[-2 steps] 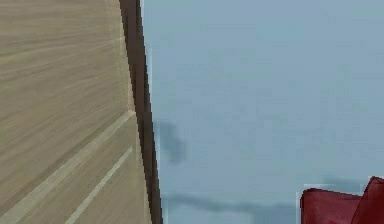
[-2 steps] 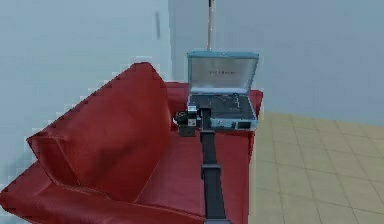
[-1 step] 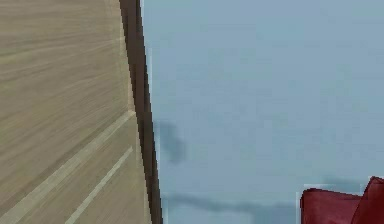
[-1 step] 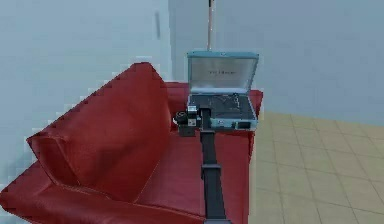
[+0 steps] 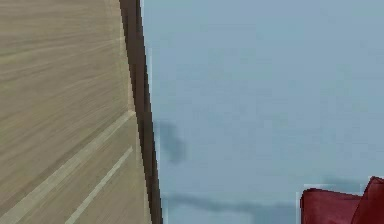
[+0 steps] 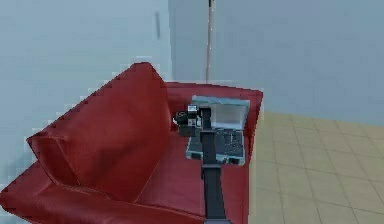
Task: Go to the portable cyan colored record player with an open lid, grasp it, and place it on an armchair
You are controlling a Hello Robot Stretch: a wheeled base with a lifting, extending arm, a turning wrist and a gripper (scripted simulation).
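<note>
Pale blue walls (image 6: 300,50) and a beige tiled floor (image 6: 320,160) surround a plump red armchair (image 6: 110,140) at centre-left. On its seat, mid-frame, lies the boxy grey-cyan record player (image 6: 232,125). The claw (image 6: 184,120) is at its left edge; I cannot tell its state or whether it holds anything. A grained wooden panel (image 5: 60,110) covers the forward view's left.

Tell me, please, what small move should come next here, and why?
Probably ease the arm down slightly: the record player shows at the gripper, against the red armchair seat, and I cannot tell whether it is held or resting there.
</note>
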